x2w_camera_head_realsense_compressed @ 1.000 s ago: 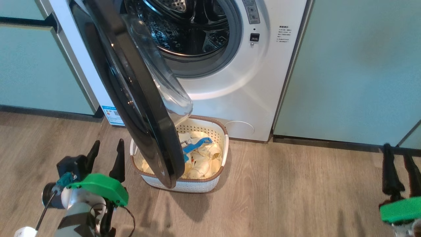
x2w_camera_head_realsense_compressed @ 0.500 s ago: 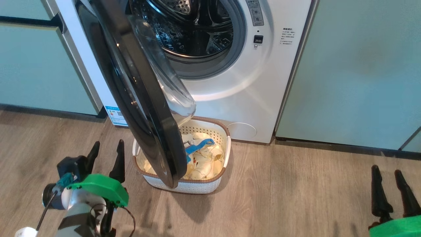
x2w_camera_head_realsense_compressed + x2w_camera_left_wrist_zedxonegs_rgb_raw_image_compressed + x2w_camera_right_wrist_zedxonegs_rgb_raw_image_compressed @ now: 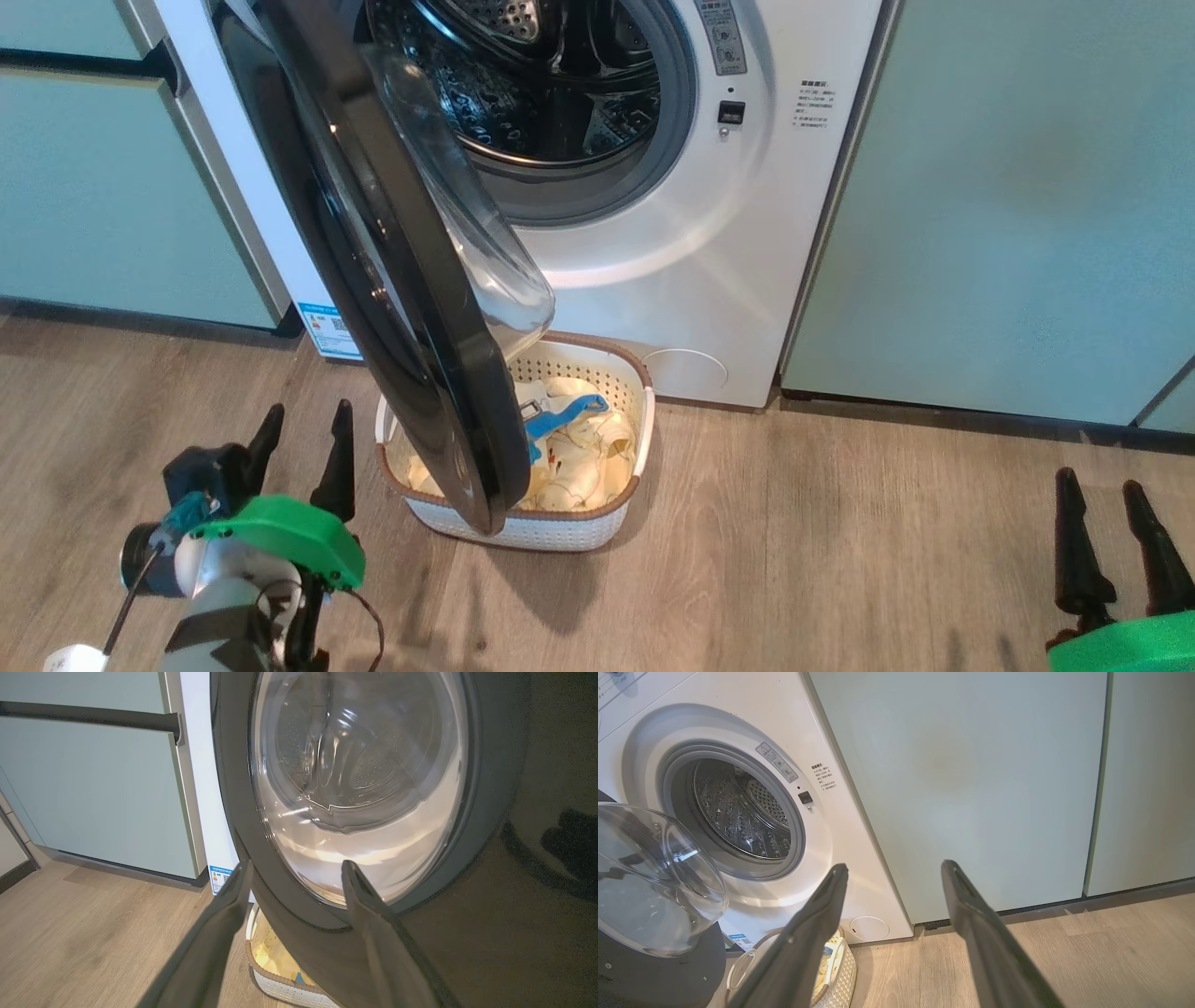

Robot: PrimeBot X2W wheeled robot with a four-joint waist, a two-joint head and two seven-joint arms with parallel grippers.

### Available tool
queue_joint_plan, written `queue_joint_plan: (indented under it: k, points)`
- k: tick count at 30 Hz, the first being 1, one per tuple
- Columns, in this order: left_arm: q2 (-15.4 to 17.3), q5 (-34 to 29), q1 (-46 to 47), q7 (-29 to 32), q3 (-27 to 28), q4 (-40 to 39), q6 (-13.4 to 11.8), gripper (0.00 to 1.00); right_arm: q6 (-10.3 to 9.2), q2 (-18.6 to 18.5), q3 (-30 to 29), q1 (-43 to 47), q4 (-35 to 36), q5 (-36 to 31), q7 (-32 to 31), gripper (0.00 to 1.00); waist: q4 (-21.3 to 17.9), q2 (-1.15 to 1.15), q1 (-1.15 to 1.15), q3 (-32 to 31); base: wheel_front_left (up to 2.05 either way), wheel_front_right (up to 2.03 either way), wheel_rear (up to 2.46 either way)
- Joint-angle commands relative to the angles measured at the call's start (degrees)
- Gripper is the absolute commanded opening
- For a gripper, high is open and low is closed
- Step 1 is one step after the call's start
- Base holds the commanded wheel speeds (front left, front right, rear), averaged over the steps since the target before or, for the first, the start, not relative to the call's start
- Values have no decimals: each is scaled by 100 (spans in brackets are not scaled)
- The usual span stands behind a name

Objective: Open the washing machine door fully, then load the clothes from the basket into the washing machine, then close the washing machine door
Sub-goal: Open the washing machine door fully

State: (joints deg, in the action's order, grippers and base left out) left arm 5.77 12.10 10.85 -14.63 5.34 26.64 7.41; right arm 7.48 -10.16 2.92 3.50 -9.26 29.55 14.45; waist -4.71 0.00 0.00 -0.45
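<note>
The white washing machine (image 3: pixel 672 252) stands between green cabinets, its steel drum showing. Its black washing machine door (image 3: pixel 392 280) with the clear glass bowl is swung partly out and hangs over the cream basket (image 3: pixel 551 527) on the floor. Pale yellow clothes (image 3: pixel 579 453) with blue trim lie in the basket, partly hidden by the door. My left gripper (image 3: pixel 301 422) stands open at the lower left, just outside the door; in the left wrist view the gripper (image 3: pixel 294 870) faces the door's outer glass (image 3: pixel 355 779). Open and empty, my right gripper (image 3: pixel 1103 485) is at the lower right.
Pale green cabinets (image 3: pixel 1008 205) flank the machine on both sides, the left one (image 3: pixel 103 187) with a dark handle bar. Wood-look floor (image 3: pixel 840 541) stretches between basket and right gripper. A blue sticker (image 3: pixel 329 327) sits low on the machine's left front.
The head camera shifted slightly early on. My right gripper dropped lower in the view and came in a little from the right edge; the left gripper, door and basket stayed put.
</note>
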Motion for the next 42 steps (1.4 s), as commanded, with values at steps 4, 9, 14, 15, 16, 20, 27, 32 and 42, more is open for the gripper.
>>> queue_joint_plan:
  k: [4,9,14,15,16,20,27,32,42]
  points:
    - [154,-10,201,-37,156,-159,7,100,1,-67,67,-126,186,-119,54,100,7,0,0,-7,0,0,0]
    - [159,12,198,-37,121,-141,7,100,1,-68,64,-140,162,-139,54,100,14,0,0,-7,0,0,0]
    - [161,20,185,-37,112,-144,7,100,1,-67,53,-146,126,-157,54,100,19,0,0,-13,0,0,0]
    - [159,19,178,-37,111,-150,7,100,1,-66,53,-146,118,-159,54,100,19,0,0,-15,0,0,0]
    - [156,17,172,-37,110,-158,7,100,1,-66,54,-146,110,-161,54,100,20,0,0,-16,0,0,0]
    - [160,21,160,-37,101,-239,7,16,1,-65,54,-151,94,-175,54,100,22,0,0,-14,0,0,0]
    - [80,619,310,-37,639,-567,7,0,1,-60,76,-168,70,-184,54,100,29,0,0,-4,0,0,0]
    - [128,869,563,2,853,-1197,-2,0,1,-56,40,-146,64,-187,54,100,86,0,0,-23,0,0,0]
    - [290,1252,1393,917,929,-3300,-269,0,1,-30,3,-86,100,-209,55,100,159,0,0,-35,0,0,0]
